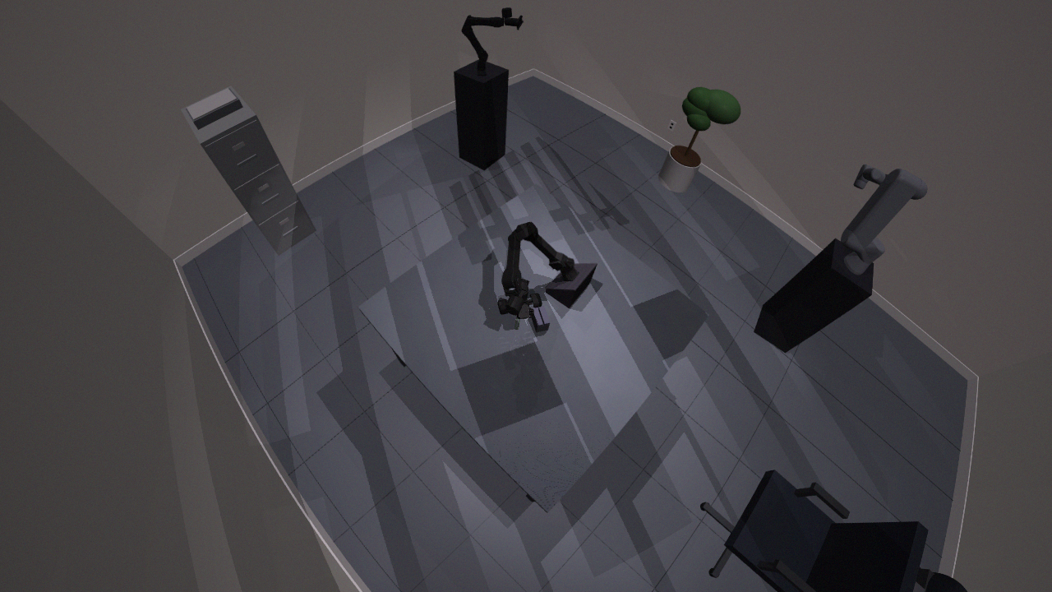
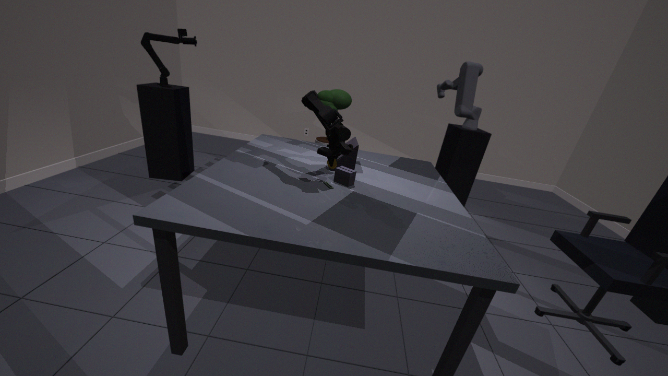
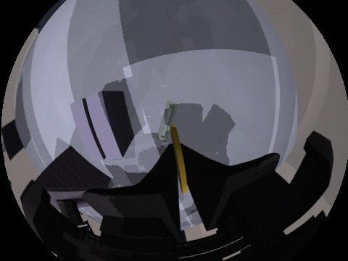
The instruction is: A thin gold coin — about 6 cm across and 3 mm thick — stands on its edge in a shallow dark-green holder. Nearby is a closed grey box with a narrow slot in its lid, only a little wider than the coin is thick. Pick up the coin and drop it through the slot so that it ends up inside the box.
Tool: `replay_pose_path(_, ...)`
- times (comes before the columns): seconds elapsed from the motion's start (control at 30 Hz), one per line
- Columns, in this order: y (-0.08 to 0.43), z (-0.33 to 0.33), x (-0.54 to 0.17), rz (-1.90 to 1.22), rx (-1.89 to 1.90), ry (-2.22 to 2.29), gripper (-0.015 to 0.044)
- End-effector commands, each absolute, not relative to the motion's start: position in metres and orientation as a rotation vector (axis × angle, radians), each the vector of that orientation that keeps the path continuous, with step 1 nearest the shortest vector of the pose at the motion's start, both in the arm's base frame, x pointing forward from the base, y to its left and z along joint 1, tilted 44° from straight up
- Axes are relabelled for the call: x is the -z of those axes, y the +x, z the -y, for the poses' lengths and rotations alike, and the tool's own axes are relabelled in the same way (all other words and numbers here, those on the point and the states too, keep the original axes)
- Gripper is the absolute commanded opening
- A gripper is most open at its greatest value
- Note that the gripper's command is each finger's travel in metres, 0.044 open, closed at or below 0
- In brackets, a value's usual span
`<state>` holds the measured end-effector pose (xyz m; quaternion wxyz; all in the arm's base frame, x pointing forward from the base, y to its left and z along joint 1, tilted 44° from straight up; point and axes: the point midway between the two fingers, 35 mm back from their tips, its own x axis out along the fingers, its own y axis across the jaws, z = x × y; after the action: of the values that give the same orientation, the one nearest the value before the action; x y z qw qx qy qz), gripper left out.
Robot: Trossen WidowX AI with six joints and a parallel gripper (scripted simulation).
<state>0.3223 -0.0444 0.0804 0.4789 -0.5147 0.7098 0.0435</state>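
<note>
gripper: we see the black parallel-jaw gripper [image 3: 180, 184] clamped on the thin gold coin, hanging above the table near its middle; in the exterior view it [image 2: 332, 159] points down.
coin: thin gold coin [image 3: 179, 159] held edge-on between the dark fingers, off the table; in the exterior view we catch it as a small yellow arc [image 2: 332, 165] under the gripper.
holder: shallow dark-green holder [image 3: 167, 121] lies on the table beyond the coin's tip, apart from it; in the exterior view it is a small dark sliver [image 2: 326, 185] just beside the box, to its left.
box: closed grey box [image 3: 98, 126] with a narrow dark slot [image 3: 91, 118] in its lid, left of the coin in the wrist view; in the exterior view it [image 2: 344, 175] stands just beside and below the gripper, to its right.
table: dark grey table [image 2: 289, 206] with striped shadows.
arm base: on a dark wedge-shaped block [image 1: 572, 283] near the far edge.
</note>
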Motion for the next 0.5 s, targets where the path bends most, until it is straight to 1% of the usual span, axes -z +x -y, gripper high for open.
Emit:
replay_pose_path(0.0, 0.318, 0.037, -0.075, -1.733, -0.121, -1.258, 0.0)
replay_pose_path(0.47, 0.299, 0.014, -0.054, -1.732, -0.128, -1.254, 0.0)
